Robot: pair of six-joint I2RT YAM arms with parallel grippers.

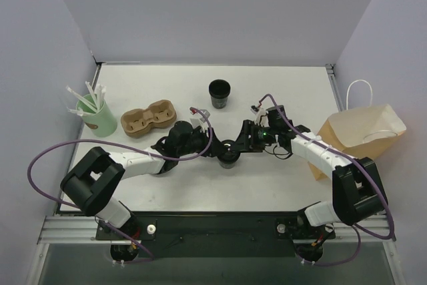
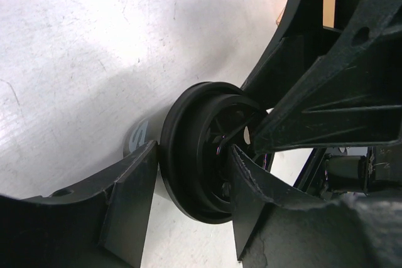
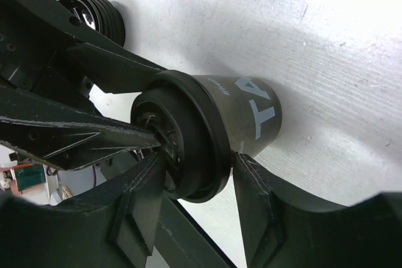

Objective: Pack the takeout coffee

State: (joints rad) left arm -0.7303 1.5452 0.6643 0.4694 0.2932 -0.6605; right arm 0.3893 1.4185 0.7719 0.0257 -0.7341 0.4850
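Note:
The takeout coffee [image 1: 229,156], a small black cup with a black lid, stands upright mid-table between both arms. My left gripper [image 1: 215,147] reaches it from the left. In the left wrist view one finger [image 2: 129,205] sits against the lid's rim and the other crosses the lid's top [image 2: 201,155]. My right gripper [image 1: 241,145] comes in from the right. In the right wrist view one finger [image 3: 257,199] touches the cup [image 3: 251,111] just under the lid rim, while the other lies over the lid. How firmly either gripper holds the cup is unclear.
A ribbed black stack [image 1: 219,93] stands behind the cup. At the left are a brown cup carrier [image 1: 148,118] and a mint-green cup of white straws [image 1: 97,115]. A brown paper bag [image 1: 363,131] stands open at the right edge.

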